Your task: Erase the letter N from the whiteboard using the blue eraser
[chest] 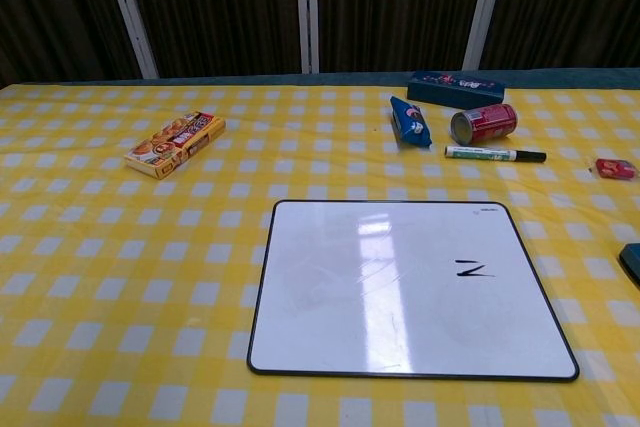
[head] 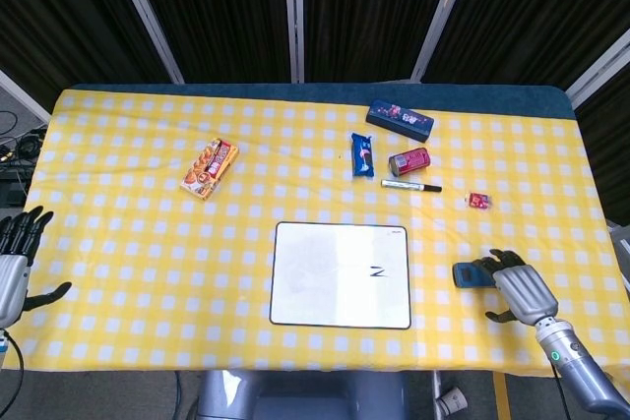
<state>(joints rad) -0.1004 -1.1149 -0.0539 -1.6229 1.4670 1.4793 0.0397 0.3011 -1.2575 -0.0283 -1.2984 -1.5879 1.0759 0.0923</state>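
Blue eraser [head: 472, 274]: your right hand [head: 522, 292] covers its right end; chest view's right edge crops it.
Left hand [head: 14, 265]: cropped at head view's left edge.
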